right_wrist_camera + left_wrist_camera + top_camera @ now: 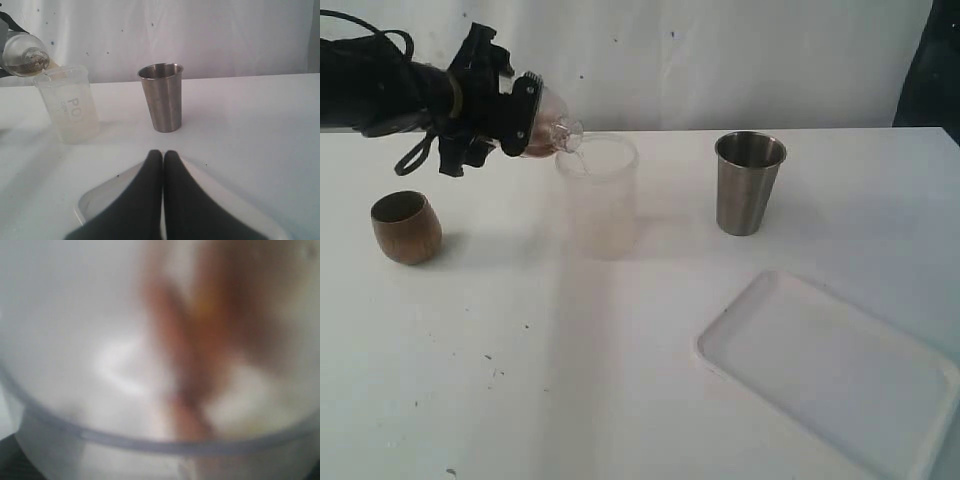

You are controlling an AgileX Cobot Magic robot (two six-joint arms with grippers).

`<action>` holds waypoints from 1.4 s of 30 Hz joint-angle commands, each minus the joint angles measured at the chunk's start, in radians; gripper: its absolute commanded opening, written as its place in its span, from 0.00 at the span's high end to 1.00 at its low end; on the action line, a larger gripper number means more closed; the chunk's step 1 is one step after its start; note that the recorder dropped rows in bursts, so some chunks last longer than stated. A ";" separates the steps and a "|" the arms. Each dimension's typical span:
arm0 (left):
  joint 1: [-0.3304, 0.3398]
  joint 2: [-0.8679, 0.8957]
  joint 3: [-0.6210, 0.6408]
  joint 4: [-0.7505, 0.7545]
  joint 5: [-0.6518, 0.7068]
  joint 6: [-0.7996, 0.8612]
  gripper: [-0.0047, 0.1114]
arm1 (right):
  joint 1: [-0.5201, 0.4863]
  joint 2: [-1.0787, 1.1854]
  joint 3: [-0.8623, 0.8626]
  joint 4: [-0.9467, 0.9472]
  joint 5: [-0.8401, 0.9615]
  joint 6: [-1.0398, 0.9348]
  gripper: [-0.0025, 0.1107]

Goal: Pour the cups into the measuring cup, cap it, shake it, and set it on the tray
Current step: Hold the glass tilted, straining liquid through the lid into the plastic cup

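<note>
My left gripper (525,120) is shut on a clear cup (548,128), held tilted in the air with its mouth over the rim of the frosted white measuring cup (599,195). The left wrist view is a close blur of the clear cup (100,365) with a brown smear; dark fingertips show at the lower corners there. The wooden cup (407,227) sits at the left, below that arm. The steel tumbler (749,183) stands upright to the right of the frosted cup (67,105). My right gripper (163,155) is shut on nothing, well above the white tray (100,195), facing the steel tumbler (161,97).
The white tray (830,370) lies at the front right of the white table, reaching its edge. A white wall backs the table. A dark shape stands at the far right corner (930,70).
</note>
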 commanded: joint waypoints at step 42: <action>-0.003 0.032 -0.195 0.202 -0.132 0.158 0.96 | 0.002 -0.007 0.007 -0.003 -0.007 0.004 0.98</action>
